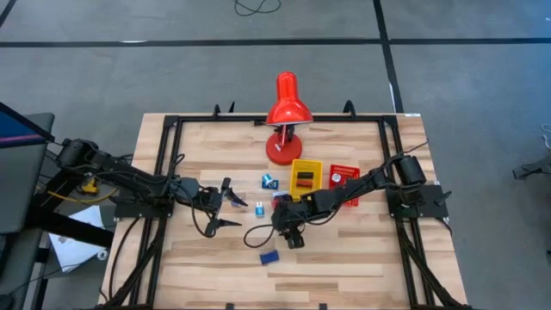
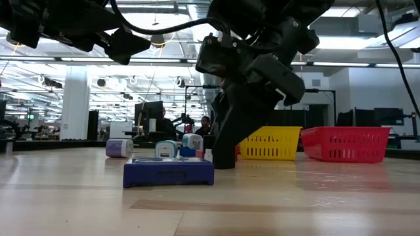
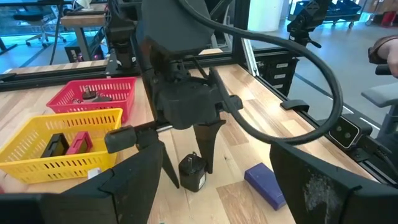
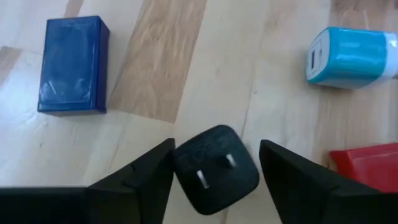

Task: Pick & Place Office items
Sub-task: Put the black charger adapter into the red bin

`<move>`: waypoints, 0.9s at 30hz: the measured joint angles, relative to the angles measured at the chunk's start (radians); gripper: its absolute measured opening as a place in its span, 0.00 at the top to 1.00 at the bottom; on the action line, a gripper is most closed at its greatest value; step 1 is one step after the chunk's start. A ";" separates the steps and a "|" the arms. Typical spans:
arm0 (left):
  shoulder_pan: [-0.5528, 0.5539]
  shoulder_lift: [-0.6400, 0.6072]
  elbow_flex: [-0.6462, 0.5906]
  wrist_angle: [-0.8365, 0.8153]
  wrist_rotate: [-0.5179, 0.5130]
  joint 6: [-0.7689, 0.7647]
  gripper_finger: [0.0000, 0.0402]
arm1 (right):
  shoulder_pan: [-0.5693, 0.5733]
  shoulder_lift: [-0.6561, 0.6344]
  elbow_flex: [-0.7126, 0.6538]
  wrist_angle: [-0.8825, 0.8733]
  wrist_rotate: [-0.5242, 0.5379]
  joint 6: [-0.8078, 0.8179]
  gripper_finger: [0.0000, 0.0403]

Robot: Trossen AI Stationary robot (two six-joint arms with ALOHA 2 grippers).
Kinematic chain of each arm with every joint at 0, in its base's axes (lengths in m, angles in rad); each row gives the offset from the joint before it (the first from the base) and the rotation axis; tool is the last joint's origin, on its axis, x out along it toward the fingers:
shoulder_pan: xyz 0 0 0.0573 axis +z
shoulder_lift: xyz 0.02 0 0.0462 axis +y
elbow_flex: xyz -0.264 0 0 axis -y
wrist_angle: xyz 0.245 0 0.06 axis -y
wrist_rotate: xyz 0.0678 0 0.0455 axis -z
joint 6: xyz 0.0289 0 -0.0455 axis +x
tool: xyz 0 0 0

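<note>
1. My right fingers (image 4: 214, 171) are spread either side of the black plug adapter (image 4: 216, 169), one prong-tip to each flank, not yet pinching it; it sits on the tabletop (image 1: 344, 250) right between them
2. My left fingers (image 1: 225, 205) are spread too, holding nothing, hanging just left of the scattered pieces
3. That adapter looks like a small, hard plastic cube with two metal pins facing up: light and stiff, but smooth-sided, so I reckon it could twist or squirt out. I'd take it across its flat flanks, low on the body, clear of the pins
4. Around it: a blue flat block (image 4: 73, 64) lies apart on one side, a light-blue charger (image 4: 351, 57) on the other, and a red piece (image 4: 365, 167) just beside my finger
5. The yellow tray (image 1: 306, 178) and red tray (image 1: 343, 182) wait near the red lamp (image 1: 286, 112), behind my right arm
6. My right wrist view shows the pins and the gap each side; the left wrist view shows the adapter standing under my right fingers, plus items already in the yellow tray. The low view hides the adapter behind my right fingers
</note>
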 joint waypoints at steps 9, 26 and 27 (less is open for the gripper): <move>0.000 0.000 0.000 0.000 -0.004 0.000 0.27 | 0.001 0.000 -0.001 -0.009 0.000 -0.015 0.60; 0.000 0.000 0.000 -0.037 -0.004 0.000 0.27 | 0.042 -0.331 -0.065 -0.437 0.061 0.244 0.60; 0.000 0.000 0.000 -0.037 -0.004 0.000 0.27 | 0.036 -0.377 -0.100 -0.440 0.076 0.270 0.60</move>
